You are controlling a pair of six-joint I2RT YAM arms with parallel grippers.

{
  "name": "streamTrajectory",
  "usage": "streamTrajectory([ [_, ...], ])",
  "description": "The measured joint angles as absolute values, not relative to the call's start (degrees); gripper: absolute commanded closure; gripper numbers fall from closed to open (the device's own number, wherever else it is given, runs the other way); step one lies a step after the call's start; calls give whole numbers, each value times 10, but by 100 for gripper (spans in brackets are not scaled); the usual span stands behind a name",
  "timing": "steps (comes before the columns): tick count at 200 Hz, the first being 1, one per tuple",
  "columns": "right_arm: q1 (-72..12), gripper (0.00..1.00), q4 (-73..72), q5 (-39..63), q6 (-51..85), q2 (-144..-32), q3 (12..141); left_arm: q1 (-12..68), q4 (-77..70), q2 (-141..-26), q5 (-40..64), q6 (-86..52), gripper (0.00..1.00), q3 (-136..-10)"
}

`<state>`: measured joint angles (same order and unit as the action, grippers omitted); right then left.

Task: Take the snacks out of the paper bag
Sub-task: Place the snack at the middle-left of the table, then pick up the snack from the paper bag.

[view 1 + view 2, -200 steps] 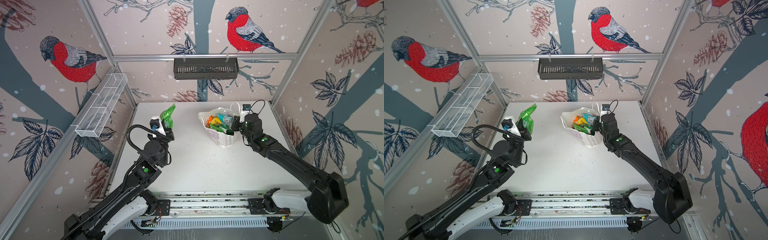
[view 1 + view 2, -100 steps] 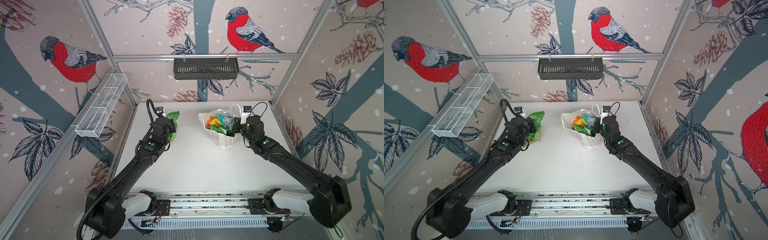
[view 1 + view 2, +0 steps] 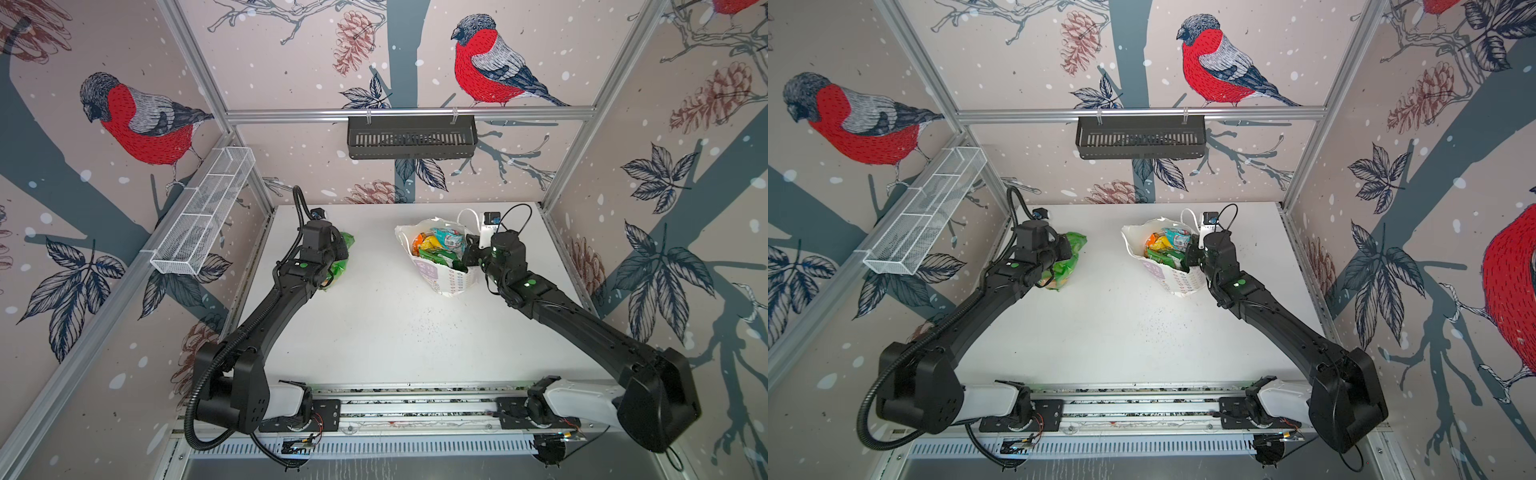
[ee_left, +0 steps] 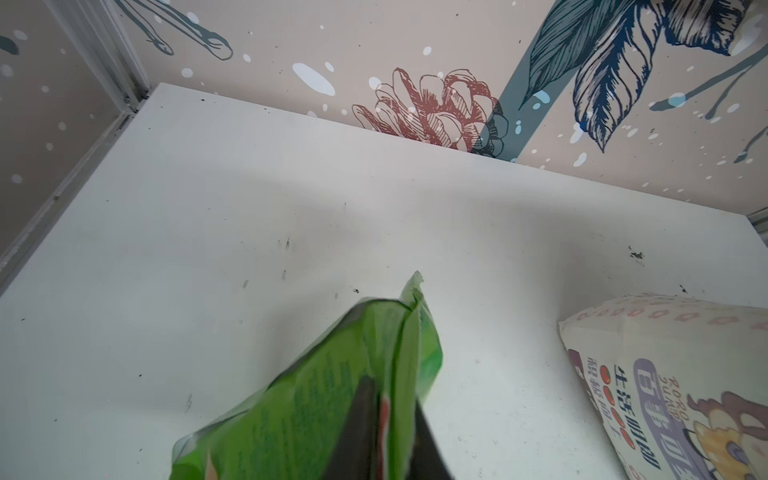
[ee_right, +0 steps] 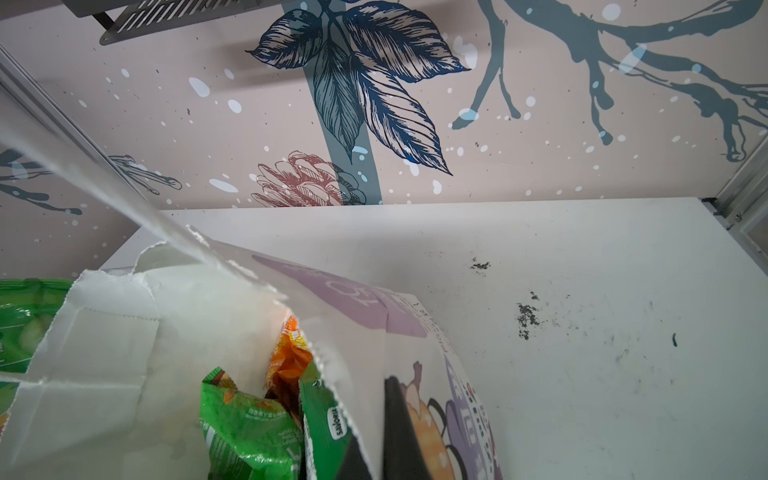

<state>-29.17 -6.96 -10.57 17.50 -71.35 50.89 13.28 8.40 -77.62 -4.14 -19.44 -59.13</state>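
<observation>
1. The left end effector has a dark finger on either side of the green packet's sealed edge. From where I stand I can't tell whether they still pinch it or have just let go.
2. A second ago this arm held the packet up in the air, standing on end. Half a second ago it had swung down and forward. Now the packet is down at the tabletop, at its far left and well apart from the bag.
3. My reading is that one snack is as good as delivered, and what remains for this arm is to release it and draw back.
4. In both top views the packet's long axis runs front to back, along the arm's reach. The notched sealed end points toward the back wall. The near end is hidden under the arm, so I can't say whether it lies flat.
5. The right end effector is clamped on the bag's rim, one finger inside and one outside. It has not moved over that second.
6. The bag stands upright at the far right with its mouth facing up. The other snacks are still inside it, green, orange and teal, so most of the job is still to do.
</observation>
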Motion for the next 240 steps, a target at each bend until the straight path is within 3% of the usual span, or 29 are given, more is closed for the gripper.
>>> streamTrajectory([
  [28, -292, 100, -69, -105, 172, -714, 509, 133, 90, -772, -14, -191, 3, -595],
  [33, -292, 100, -69, -105, 171, -714, 509, 133, 93, -768, -13, -189, 2, -595],
  [141, -292, 100, -69, -105, 165, -714, 510, 140, 96, -706, 75, -192, 3, -616],
  [206, -292, 100, -69, -103, 165, -714, 510, 223, 117, -691, 79, -186, 5, -689],
  [240, -292, 100, -69, -98, 165, -714, 510, 264, 143, -720, 73, -169, 11, -750],
])
